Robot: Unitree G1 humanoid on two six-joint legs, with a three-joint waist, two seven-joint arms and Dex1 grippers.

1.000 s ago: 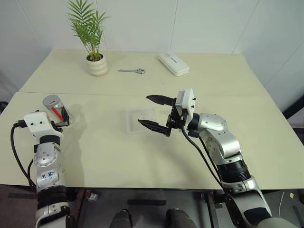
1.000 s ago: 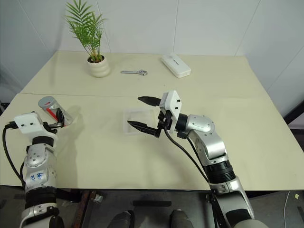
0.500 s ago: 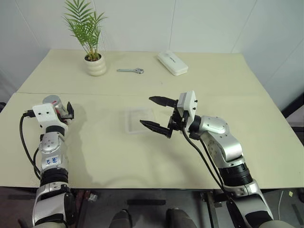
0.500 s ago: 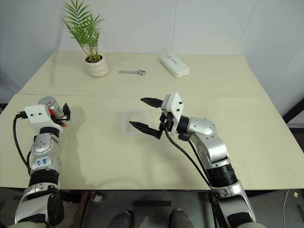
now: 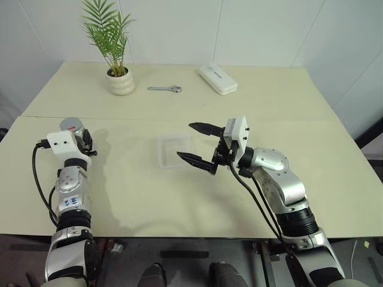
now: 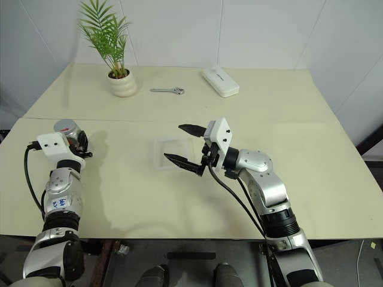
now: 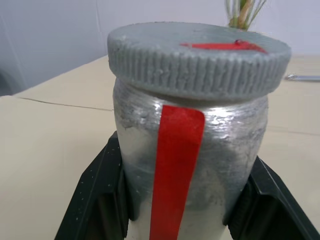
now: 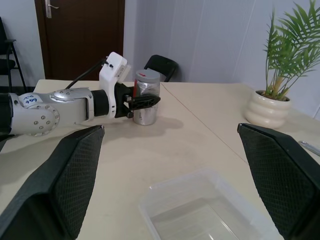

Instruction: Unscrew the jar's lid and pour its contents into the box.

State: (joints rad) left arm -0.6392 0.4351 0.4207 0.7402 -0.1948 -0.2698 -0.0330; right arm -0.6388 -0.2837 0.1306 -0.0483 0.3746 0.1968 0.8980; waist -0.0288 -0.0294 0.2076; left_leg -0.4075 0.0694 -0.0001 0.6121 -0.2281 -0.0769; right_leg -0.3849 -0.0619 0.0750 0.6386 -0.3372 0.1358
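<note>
The left gripper (image 7: 182,200), at the left edge of the head view, is clamped around the jar (image 7: 190,165), which stands upright on the table (image 5: 119,191) with its lid (image 7: 197,57) screwed on. A red strip runs down the jar's side and a red mark lies on the lid; no writing is legible. At centre frame, the right gripper (image 5: 198,143) hovers with fingers spread wide just right of the box (image 5: 175,149).

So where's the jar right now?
The jar stands upright near the table's left edge, lid on, clamped in the left end effector, left of the clear box.
</note>
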